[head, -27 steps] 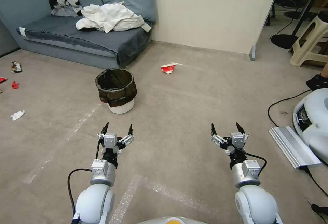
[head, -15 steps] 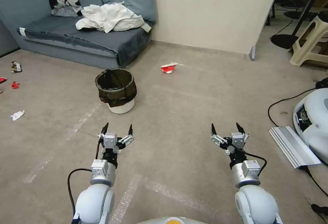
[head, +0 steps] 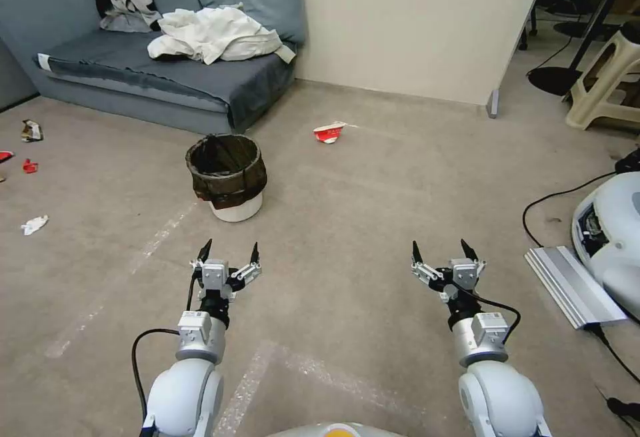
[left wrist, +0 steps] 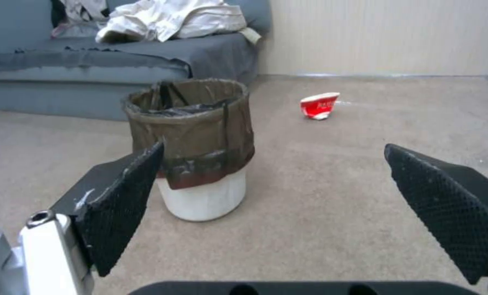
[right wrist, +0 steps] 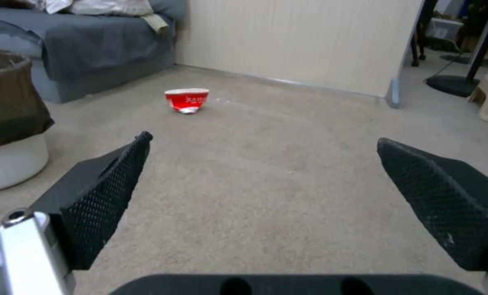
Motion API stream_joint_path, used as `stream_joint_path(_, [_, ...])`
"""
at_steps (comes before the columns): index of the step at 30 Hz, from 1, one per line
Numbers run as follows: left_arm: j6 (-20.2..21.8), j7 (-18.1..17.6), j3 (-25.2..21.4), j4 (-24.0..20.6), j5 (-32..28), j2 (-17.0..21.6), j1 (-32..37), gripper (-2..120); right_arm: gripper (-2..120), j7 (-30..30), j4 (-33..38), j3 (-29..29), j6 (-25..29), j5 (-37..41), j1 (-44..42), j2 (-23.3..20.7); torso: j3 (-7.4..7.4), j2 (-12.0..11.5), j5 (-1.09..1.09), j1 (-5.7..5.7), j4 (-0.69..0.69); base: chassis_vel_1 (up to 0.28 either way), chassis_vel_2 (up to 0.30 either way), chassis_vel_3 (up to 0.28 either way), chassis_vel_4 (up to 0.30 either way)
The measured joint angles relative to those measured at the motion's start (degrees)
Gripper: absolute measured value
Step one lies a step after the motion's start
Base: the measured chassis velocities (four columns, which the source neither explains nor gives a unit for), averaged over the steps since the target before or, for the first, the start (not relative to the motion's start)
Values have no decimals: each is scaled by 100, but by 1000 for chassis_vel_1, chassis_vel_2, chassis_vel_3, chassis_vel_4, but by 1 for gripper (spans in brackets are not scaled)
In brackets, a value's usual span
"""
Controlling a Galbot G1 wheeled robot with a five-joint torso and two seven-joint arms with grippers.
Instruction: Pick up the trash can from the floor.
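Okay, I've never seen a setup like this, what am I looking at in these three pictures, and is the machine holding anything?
This is a wheeled robot with two arms. The wide picture comes from a camera on its head, looking down at the floor, a grey-beige carpet. At the bottom you see its left gripper and right gripper, both with jaws spread open and holding nothing.

The other two pictures come from cameras on each wrist, looking out between the black fingers of that arm.

On the carpet stands the trash can, a white bin lined with a dark bag, upright, just ahead of the left gripper and apart from it. Farther off lies a crumpled red-and-white paper cup. Behind is a grey sofa with clothes on it.
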Motion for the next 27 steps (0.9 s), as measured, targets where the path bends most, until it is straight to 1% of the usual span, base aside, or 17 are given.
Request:
stream_joint_path(1, [0,0,0,0,0,0,0,100,100,0,0,0,0,0,0,0,0,0,0,0,0,0,0,0,0])
stream_joint_path(3, [4,-15,-13,-76,-11,10,30,100,100,64,300,18,-14,6,-158,62,0,0,-4,0,-1,0,0,0,0])
stream_joint_path(4, [4,-15,-13,-76,-11,10,30,100,100,64,300,18,-14,6,-158,62,0,0,-4,0,-1,0,0,0,0])
stream_joint_path(5, [22,-48,-41,-202,-38,29,88,100,100,155,701,39,-39,17,-374,147,0,0,-6,0,-2,0,0,0,0])
stream_joint_path(6, [22,-48,-41,-202,-38,29,88,100,100,155,701,39,-39,17,-374,147,0,0,-6,0,-2,0,0,0,0])
stream_joint_path(7, [111,-223,-184,-747,-164,123,326,100,100,290,1310,76,-78,38,-702,273,0,0,-1,0,-1,0,0,0,0])
stream_joint_path(9, [197,-375,-304,-1203,-271,205,531,100,100,398,1784,104,-109,53,-956,370,0,0,-2,0,-1,0,0,0,0])
stream_joint_path(10, [197,-375,-304,-1203,-271,205,531,100,100,398,1784,104,-109,53,-956,370,0,0,-2,0,-1,0,0,0,0])
stream_joint_path(13, [304,-559,-452,-1776,-408,302,790,100,100,468,2321,127,-240,115,-1270,464,-1,1,-4,0,-3,0,0,0,0])
stream_joint_path(14, [304,-559,-452,-1776,-408,302,790,100,100,468,2321,127,-240,115,-1270,464,-1,1,-4,0,-3,0,0,0,0])
stream_joint_path(16, [386,-710,-577,-2251,-520,386,1003,100,100,434,2417,135,-350,163,-1367,468,-1,0,-1,-1,-2,0,0,0,0])
stream_joint_path(17, [434,-748,-618,-2399,-540,415,1073,100,100,419,2423,137,-366,166,-1379,467,-1,0,-2,0,-1,0,0,0,0])
stream_joint_path(18, [503,-782,-670,-2525,-544,448,1150,100,100,395,2424,138,-380,168,-1394,465,-1,0,3,-1,0,0,0,0,0])
stream_joint_path(19, [503,-782,-670,-2525,-544,448,1150,100,100,395,2424,138,-380,168,-1394,465,-1,0,3,-1,0,0,0,0,0])
stream_joint_path(21, [543,-793,-679,-2555,-545,462,1186,100,100,353,2424,133,-397,169,-1423,465,-1,0,-5,0,-1,0,0,0,0])
stream_joint_path(22, [550,-797,-681,-2556,-547,464,1190,100,100,340,2424,122,-399,169,-1436,464,0,0,-1,0,-2,0,0,0,0])
stream_joint_path(27, [559,-796,-695,-2542,-549,470,1187,100,100,320,2419,98,-400,169,-1477,465,0,0,-1,0,-2,0,0,0,0])
